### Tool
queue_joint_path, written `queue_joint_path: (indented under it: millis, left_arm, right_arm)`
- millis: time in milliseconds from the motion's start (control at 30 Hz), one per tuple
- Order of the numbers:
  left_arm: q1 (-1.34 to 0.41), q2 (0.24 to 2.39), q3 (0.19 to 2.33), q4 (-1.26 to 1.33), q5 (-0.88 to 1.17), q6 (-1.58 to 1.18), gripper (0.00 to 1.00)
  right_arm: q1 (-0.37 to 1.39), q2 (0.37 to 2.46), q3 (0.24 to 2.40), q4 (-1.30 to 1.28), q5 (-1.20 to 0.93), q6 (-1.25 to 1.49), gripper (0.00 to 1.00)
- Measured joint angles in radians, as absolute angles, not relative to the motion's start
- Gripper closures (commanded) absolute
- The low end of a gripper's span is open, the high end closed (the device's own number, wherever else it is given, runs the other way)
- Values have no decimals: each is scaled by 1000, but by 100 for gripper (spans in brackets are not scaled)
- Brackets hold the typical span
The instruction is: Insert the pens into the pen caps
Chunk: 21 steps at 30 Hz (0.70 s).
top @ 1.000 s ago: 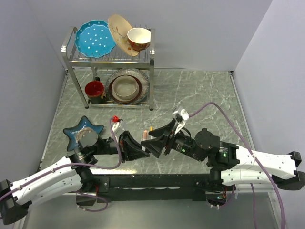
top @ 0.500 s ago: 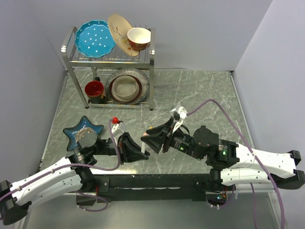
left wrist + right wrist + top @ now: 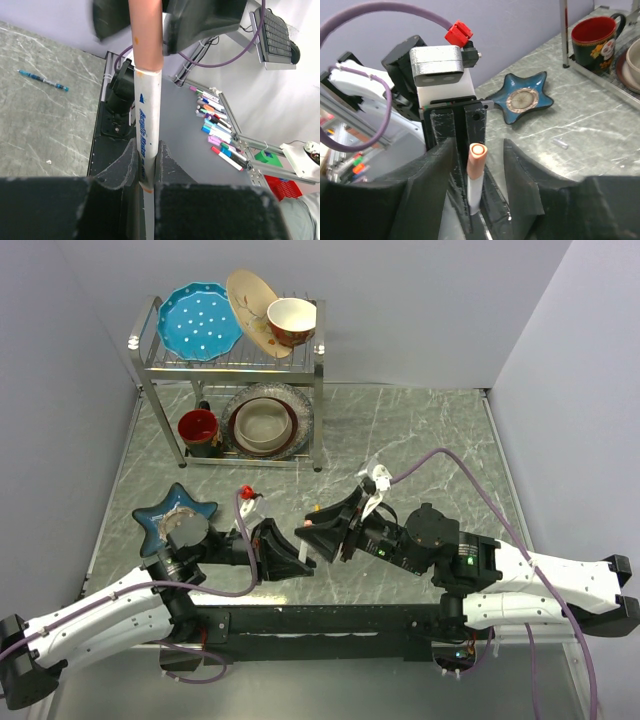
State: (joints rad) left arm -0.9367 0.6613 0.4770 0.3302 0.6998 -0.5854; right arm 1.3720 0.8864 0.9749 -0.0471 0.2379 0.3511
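Note:
A white pen with blue lettering sticks up from my left gripper, which is shut on its barrel. An orange pen cap sits on the pen's far end. My right gripper is open around that cap, with a gap showing on both sides between it and the fingers. In the top view the two grippers meet nose to nose, left and right. A dark blue pen lies on the marble table.
A blue star-shaped dish lies left of the grippers. A metal dish rack with plates, bowls and a red mug stands at the back left. A tiny clear piece lies on the table near the dish.
My right gripper has stayed around the capped end of the pen and its jaws have narrowed. The left gripper kept its hold and shifted slightly.

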Motion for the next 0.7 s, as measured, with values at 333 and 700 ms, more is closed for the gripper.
queue_joint_path:
  millis: [333,700]
  left_arm:
    - [-938,658,492,278,658,-541,99]
    - [-821,724,513,231,793,-521,99]
  right_arm:
    - [1367,873,909,21,229,363,100]
    - [1336,859,796,135,234,375,100]
